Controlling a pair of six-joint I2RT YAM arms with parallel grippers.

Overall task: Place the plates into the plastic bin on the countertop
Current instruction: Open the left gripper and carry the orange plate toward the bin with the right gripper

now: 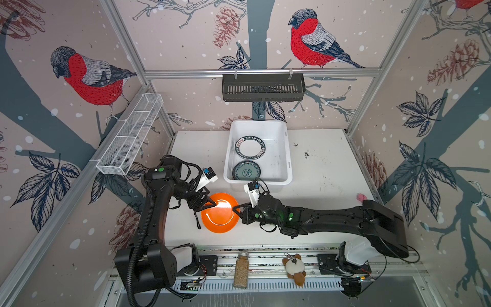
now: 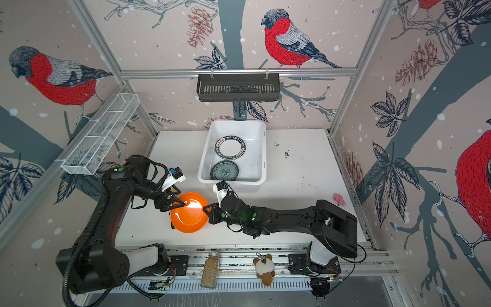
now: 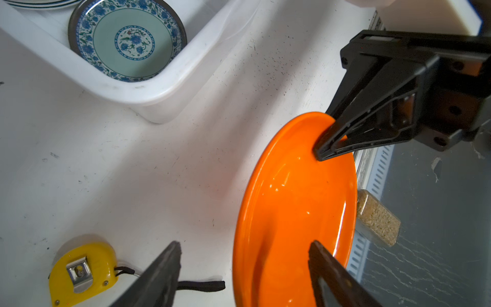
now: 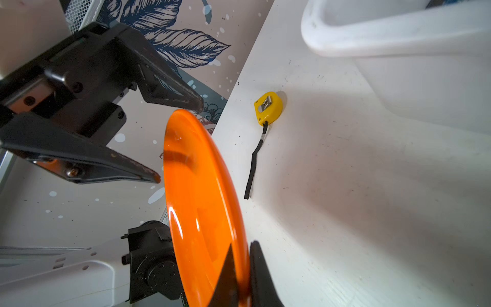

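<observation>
An orange plate (image 1: 219,215) (image 2: 190,214) hangs tilted on edge well above the countertop (image 1: 332,172). My right gripper (image 1: 235,208) (image 4: 243,247) is shut on its right rim. The left gripper (image 1: 210,206) (image 3: 245,247) is open, and its jaws straddle the opposite rim with a gap on both sides. The white plastic bin (image 1: 288,159) (image 3: 159,93) stands just behind. Inside it lie a white plate with a dark lettered rim (image 1: 251,147) (image 2: 229,147) and a teal-blue floral plate (image 1: 247,171) (image 3: 127,40).
A yellow tape measure (image 3: 79,271) (image 4: 268,106) with a black strap lies on the countertop under the left gripper. A grain jar (image 1: 241,268) and a plush toy (image 1: 295,268) sit on the front rail. A pink toy (image 1: 361,197) lies far right.
</observation>
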